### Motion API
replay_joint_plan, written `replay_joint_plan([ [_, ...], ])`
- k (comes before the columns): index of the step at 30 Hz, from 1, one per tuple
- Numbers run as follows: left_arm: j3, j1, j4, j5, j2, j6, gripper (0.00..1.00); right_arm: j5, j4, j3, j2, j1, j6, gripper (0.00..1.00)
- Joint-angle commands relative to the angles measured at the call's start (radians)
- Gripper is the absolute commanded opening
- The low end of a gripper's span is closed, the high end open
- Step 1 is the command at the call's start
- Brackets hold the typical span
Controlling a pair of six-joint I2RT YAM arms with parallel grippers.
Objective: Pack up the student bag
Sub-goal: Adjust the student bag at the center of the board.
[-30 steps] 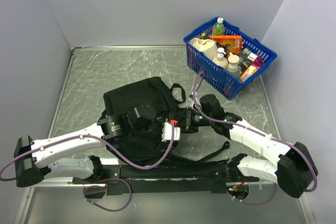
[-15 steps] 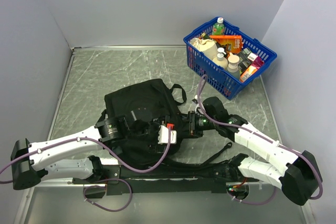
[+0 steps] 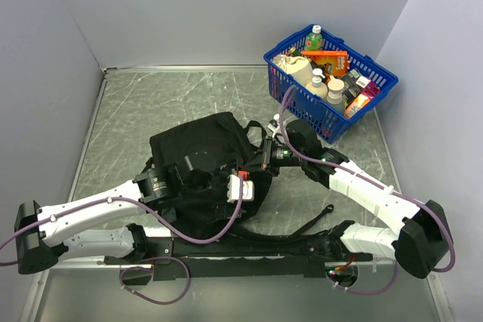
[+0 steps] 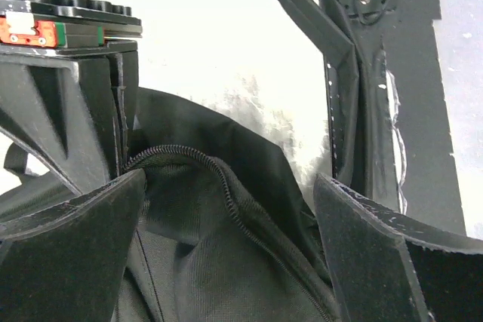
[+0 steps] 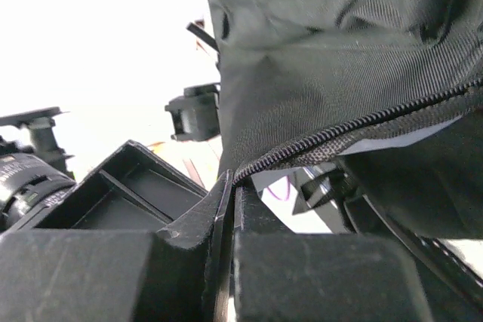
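The black student bag (image 3: 198,148) lies in the middle of the table, straps (image 3: 302,225) trailing toward the near edge. My left gripper (image 3: 240,188) hangs over its right side, jaws open wide. In the left wrist view the open left gripper (image 4: 226,186) straddles the bag's zipper (image 4: 181,154) and dark fabric (image 4: 196,262) without touching them. My right gripper (image 3: 266,157) is at the bag's right edge. In the right wrist view the right gripper (image 5: 230,182) is shut on the end of the zipper edge (image 5: 362,122), and the fabric (image 5: 324,50) rises from it.
A blue mesh basket (image 3: 332,122) full of bottles and packets stands at the far right, close behind the right arm. Grey walls close in the table on the left, back and right. A black rail (image 3: 249,245) runs along the near edge.
My right gripper has moved toward the far side along the bag's right edge and now pinches the zipper edge. The left gripper stays over the bag, shifted slightly.
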Motion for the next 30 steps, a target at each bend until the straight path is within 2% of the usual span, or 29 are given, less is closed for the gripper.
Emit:
replay_joint_plan([
  [1,-0.030,-0.003,0.049,-0.083,-0.013,-0.066,0.96,-0.018,0.128,0.007,-0.048,0.000,0.085,0.00],
  [8,-0.148,-0.002,0.190,-0.369,-0.030,0.006,0.96,-0.012,0.119,-0.059,-0.132,0.001,0.113,0.00],
  [14,-0.159,0.012,0.233,-0.408,-0.026,0.032,0.96,-0.017,0.108,-0.088,-0.152,0.003,0.108,0.00],
  [22,-0.141,0.043,0.212,-0.350,-0.021,0.064,0.98,-0.026,0.110,-0.117,-0.167,0.003,0.089,0.00],
  [23,-0.138,0.044,0.202,-0.332,-0.021,0.061,0.88,-0.024,0.096,-0.110,-0.166,0.003,0.078,0.00],
  [24,-0.124,0.046,0.187,-0.319,-0.020,0.055,0.63,-0.024,0.081,-0.099,-0.158,0.003,0.061,0.02],
  [25,-0.118,0.047,0.185,-0.307,-0.021,0.048,0.47,-0.009,0.055,-0.084,-0.155,0.003,0.038,0.19],
  [26,-0.112,0.052,0.187,-0.307,-0.021,0.046,0.31,0.003,0.020,-0.044,-0.151,0.003,-0.017,0.26],
  [27,-0.095,0.056,0.199,-0.307,-0.021,0.049,0.08,0.025,-0.072,-0.022,-0.141,0.000,-0.055,0.32],
  [28,-0.087,0.067,0.208,-0.312,-0.021,0.058,0.01,0.105,-0.123,0.004,-0.137,-0.003,-0.100,0.37],
  [30,-0.052,0.079,0.216,-0.322,-0.021,0.078,0.01,0.205,-0.279,0.079,-0.123,-0.003,-0.244,0.45],
])
